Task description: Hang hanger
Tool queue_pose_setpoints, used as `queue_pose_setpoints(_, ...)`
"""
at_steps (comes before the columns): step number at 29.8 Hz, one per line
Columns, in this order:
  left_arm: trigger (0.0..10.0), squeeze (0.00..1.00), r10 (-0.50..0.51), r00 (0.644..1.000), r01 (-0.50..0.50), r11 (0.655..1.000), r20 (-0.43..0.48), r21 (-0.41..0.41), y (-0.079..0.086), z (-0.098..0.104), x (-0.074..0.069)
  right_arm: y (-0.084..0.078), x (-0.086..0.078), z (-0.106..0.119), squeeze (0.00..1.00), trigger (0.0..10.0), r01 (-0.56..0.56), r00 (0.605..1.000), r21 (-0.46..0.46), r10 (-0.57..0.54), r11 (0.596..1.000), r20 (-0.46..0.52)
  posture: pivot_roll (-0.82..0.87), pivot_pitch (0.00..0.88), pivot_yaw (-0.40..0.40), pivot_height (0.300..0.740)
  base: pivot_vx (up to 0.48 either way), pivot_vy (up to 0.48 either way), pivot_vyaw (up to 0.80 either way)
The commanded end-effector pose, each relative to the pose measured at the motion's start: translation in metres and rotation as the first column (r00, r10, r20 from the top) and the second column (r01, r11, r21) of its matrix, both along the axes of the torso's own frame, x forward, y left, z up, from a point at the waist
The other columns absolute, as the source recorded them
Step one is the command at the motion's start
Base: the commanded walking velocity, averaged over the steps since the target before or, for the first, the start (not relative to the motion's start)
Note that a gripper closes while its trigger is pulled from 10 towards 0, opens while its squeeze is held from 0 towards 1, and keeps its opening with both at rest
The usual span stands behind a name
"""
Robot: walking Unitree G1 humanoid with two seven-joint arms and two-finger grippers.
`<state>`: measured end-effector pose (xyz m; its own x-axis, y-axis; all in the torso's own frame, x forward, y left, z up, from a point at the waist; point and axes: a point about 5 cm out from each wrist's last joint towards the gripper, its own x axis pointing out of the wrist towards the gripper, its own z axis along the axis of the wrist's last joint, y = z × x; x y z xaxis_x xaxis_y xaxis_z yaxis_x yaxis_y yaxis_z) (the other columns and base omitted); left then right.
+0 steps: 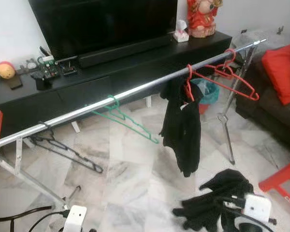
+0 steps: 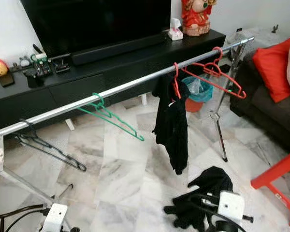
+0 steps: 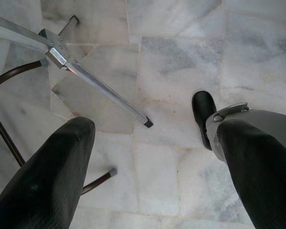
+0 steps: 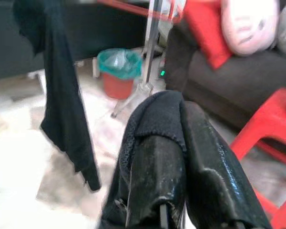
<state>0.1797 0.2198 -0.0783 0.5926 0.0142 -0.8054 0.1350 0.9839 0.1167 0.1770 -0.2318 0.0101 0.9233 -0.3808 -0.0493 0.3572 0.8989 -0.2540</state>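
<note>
The right gripper [image 4: 174, 143], low at five o'clock in the head views, is pinched tight on a black garment [image 1: 217, 200], seemingly holding it up ready for a hanger; the left gripper [image 3: 152, 143] hangs spread and empty. An empty red hanger [image 1: 229, 77] waits on the rail [image 1: 135, 92] at two o'clock. No readable writing anywhere.

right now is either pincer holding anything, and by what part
The right pincer is shut on a black garment, pinching a fold of its cloth between the fingers; which part of the garment cannot be told. The left pincer is open over the floor, holding nothing.
</note>
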Motion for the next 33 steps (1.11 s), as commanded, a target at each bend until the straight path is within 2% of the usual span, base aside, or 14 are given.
queue_pose_setpoints(1,10.0,0.00,-0.001,1.000,0.001,1.000,-0.006,0.007,0.002,-0.001,-0.002,0.003,0.014,0.020,0.00,10.0,-0.013,0.995,-0.029,0.016,0.999,0.097,0.02,0.005,0.086,0.740,0.000,0.000,0.00)
queue_pose_setpoints(8,10.0,0.00,0.005,1.000,-0.004,1.000,0.005,-0.012,-0.001,-0.001,-0.002,0.000,0.033,0.034,0.00,10.0,-0.023,0.991,-0.055,0.030,0.998,0.132,0.02,0.006,0.077,0.740,0.000,0.000,0.00)
queue_pose_setpoints(33,10.0,0.00,-0.020,1.000,0.020,1.000,-0.011,-0.005,-0.003,-0.003,-0.005,0.001,0.036,0.037,0.00,10.0,-0.029,0.997,-0.057,0.033,0.998,0.071,0.02,0.000,0.075,0.740,0.000,0.000,0.80)
